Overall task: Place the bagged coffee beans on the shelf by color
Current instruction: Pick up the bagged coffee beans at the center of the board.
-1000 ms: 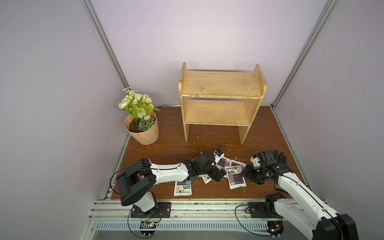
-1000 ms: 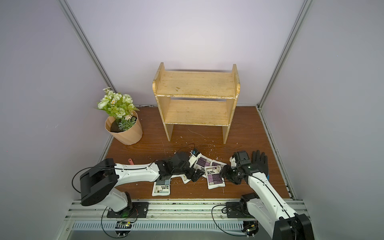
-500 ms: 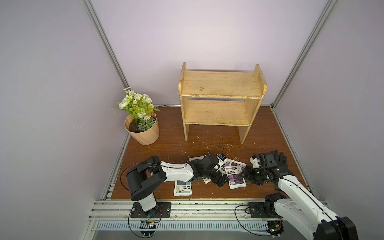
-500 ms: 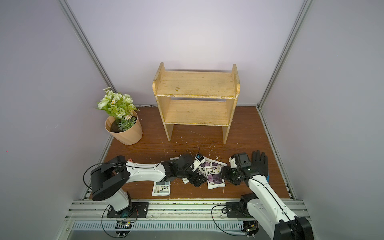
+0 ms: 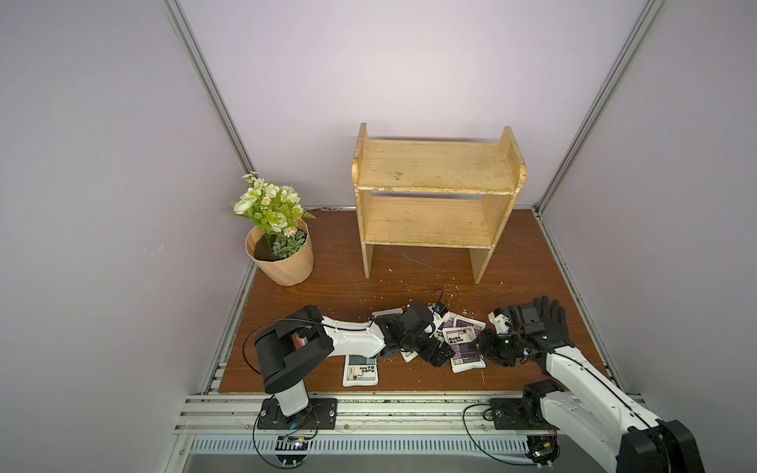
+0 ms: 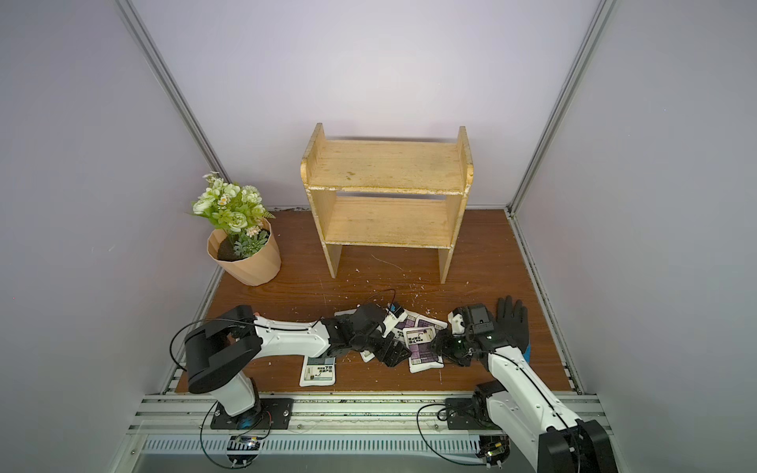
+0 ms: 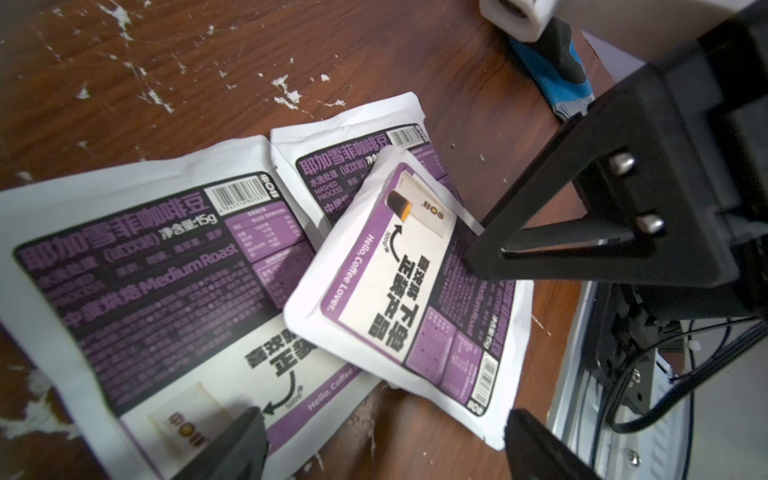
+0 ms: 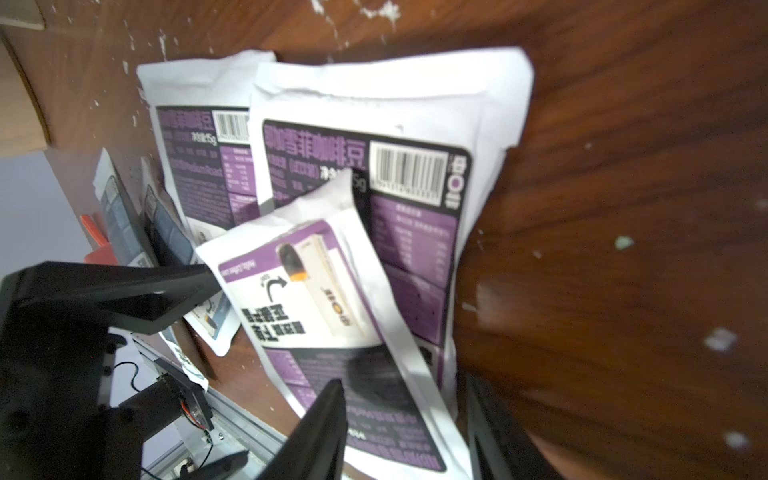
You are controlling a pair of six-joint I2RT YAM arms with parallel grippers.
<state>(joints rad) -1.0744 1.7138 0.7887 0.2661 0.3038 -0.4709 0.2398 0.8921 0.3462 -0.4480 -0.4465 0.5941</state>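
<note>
– Where are the coffee bags seen?
– The purple pouches [image 5: 463,333] are seen in a small heap at 6 o'clock on the bench [image 5: 327,286], in both top views. Three are counted in the left wrist view. One is laid across another and is a bit tilted.

– And the other colour?
– One grey-blue pouch [image 5: 360,370] is laid flat by itself at 7 o'clock, near the front edge. In the right wrist view, other grey-blue pouches [image 8: 120,224] are seen behind the left pincer, partly hidden.

– Where is the shelf found?
– The shelf [image 5: 436,164] is stood at 12 o'clock, by the back wall. All the pouches that are seen are down on the bench, well apart from it.

– How is the left pincer [image 7: 382,415] held?
– It is opened wide, low over the heap, on the heap's 9 o'clock side. Nothing is gripped by it.

– And the right pincer [image 8: 403,382]?
– It is set on the heap's 3 o'clock side. Its fingers are set apart, and the end of one purple pouch is seen between them. Whether that pouch is squeezed cannot be told.

– What else is seen?
– A black-and-blue glove [image 5: 551,323] is laid at 4 o'clock, just beside the right pincer. A flower pot [image 5: 286,266] is stood at 10 o'clock.
</note>
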